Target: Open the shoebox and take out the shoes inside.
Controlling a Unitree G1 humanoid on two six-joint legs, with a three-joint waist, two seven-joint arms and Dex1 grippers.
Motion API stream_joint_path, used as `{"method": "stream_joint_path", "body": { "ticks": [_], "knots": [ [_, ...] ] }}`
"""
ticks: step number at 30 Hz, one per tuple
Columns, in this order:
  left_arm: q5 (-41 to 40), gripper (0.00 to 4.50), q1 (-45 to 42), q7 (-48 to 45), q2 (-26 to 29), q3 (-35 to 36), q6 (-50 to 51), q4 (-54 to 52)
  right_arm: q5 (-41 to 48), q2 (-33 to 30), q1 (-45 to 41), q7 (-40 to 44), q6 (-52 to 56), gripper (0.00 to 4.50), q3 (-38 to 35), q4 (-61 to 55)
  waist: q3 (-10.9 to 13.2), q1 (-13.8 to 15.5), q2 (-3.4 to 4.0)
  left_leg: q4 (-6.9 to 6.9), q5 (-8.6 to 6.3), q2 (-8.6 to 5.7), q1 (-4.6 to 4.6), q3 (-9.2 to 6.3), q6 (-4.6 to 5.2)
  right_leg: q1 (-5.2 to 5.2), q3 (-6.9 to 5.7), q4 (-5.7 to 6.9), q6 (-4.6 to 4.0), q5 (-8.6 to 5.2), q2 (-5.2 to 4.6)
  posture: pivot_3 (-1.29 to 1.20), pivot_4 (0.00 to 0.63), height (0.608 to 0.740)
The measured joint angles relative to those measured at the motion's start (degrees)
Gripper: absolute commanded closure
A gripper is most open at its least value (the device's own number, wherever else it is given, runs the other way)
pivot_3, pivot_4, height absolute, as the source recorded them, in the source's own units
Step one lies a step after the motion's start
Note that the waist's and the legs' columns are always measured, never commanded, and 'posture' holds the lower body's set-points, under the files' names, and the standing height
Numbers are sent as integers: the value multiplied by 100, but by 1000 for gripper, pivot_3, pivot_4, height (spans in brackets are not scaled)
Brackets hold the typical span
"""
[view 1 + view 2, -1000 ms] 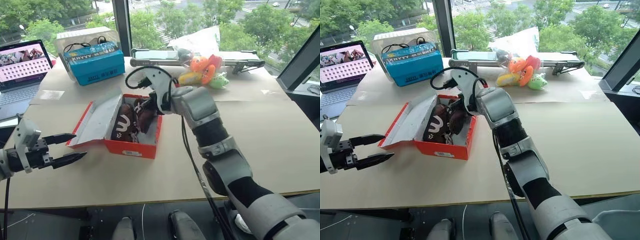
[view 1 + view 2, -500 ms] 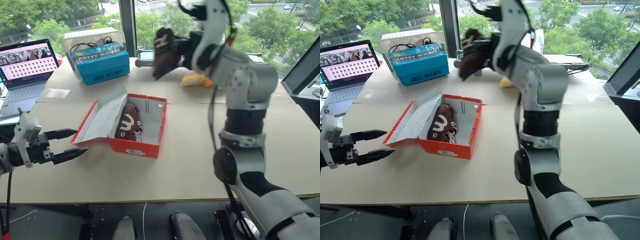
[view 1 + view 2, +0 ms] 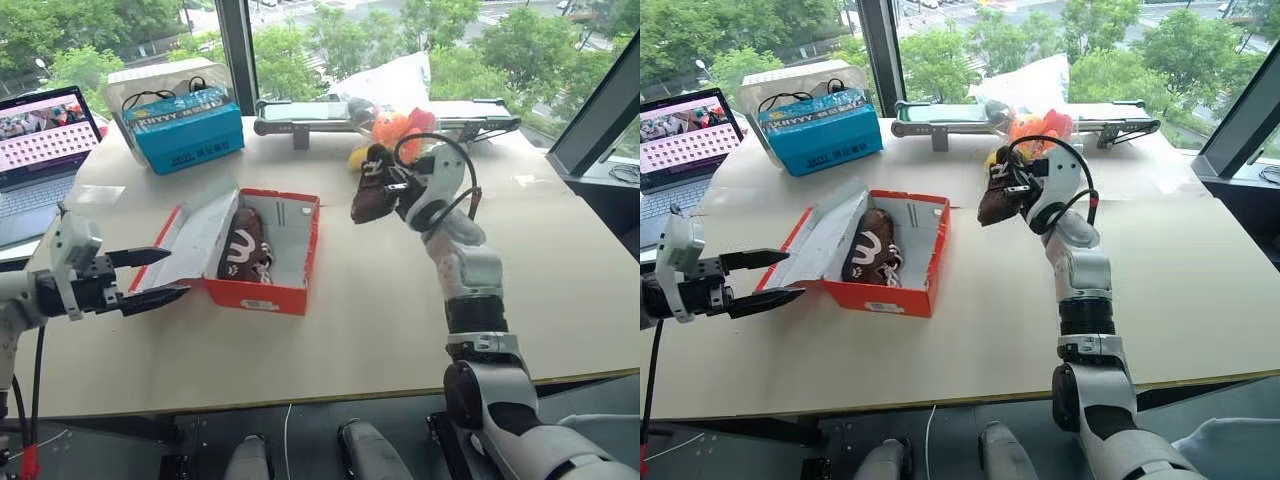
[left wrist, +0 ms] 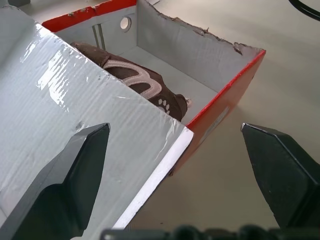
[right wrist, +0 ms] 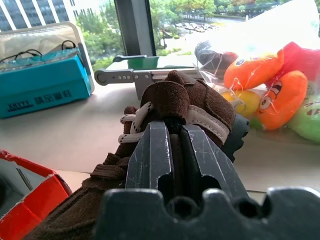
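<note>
Beige surface [image 3: 560, 260] lies below your right hand [image 3: 392, 187], which clenches one shoe [image 3: 372, 185] right of the shoebox [image 3: 262, 250]; your released left hand [image 3: 150, 277] probably touches nothing.

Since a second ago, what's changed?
The right gripper, shut on one shoe, lifted it out of the shoebox and swung it to the right, over the table beside the box. The other shoe stays inside; the left gripper stays open by the raised lid.
</note>
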Motion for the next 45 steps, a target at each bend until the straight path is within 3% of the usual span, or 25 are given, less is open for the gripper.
{"method": "stream_joint_path", "body": {
  "ticks": [13, 18, 20, 21, 25, 26, 31, 45],
  "knots": [
    [0, 0, 0, 0, 5, 1, 0, 40, -218, -86, -157, 67, -1261, 4492, 200, 2097, -1, -20, -1, 1, 2, 0, 9, 0, -4, 8, 2, 1, 1, 2, 1, 0, 150, 736],
    [0, 0, 0, -3, 34, 2, 0, 39, -299, -147, -394, -42, -1252, 4492, 281, 2625, -1, -32, -2, -7, 1, 1, 111, -3, -4, 117, -1, -11, 26, -16, 2, 0, 150, 736],
    [0, 0, -1, -7, 67, 4, 0, 39, -308, -177, -443, -79, -1251, 3590, 286, 2762, -1, -27, -2, -4, 2, -1, 128, -6, -4, 135, 0, -14, 44, -27, 2, 0, 150, 736],
    [0, 0, 0, -7, 67, 4, 0, 40, -308, -190, -443, -81, -1250, 3415, 286, 2794, -1, -24, -2, -3, 2, -1, 141, -7, -4, 149, 0, -14, 44, -28, 3, 0, 150, 736],
    [0, 0, -1, -19, 77, 4, 0, 40, -316, -254, -425, -103, -1216, 2024, 302, 2830, -1, -42, -2, -4, 2, -4, 177, -11, -4, 179, 6, -18, 42, -29, 5, 0, 150, 736],
    [-1, 0, -1, -22, 77, 4, 0, 40, -327, -288, -412, -141, -1194, 1610, 314, 2792, -1, -42, -2, -4, 2, -4, 179, -13, -4, 179, 7, -16, 42, -29, 7, 0, 150, 736],
    [-1, 0, -17, -30, 77, 3, 0, 41, -330, -335, -330, -185, -1008, 1610, 336, 2428, 0, -35, -2, -8, 2, -4, 167, -19, -4, 169, 8, -17, 40, -32, 11, 0, 150, 736],
    [34, 0, -253, -56, 79, -113, -1, 103, -557, -1137, 368, 208, 939, 1610, 1052, -1044, 4, 19, 5, -11, 1, -6, 146, -19, -4, 153, 5, -25, 43, -38, 6, 0, 150, 736]
  ]
}}
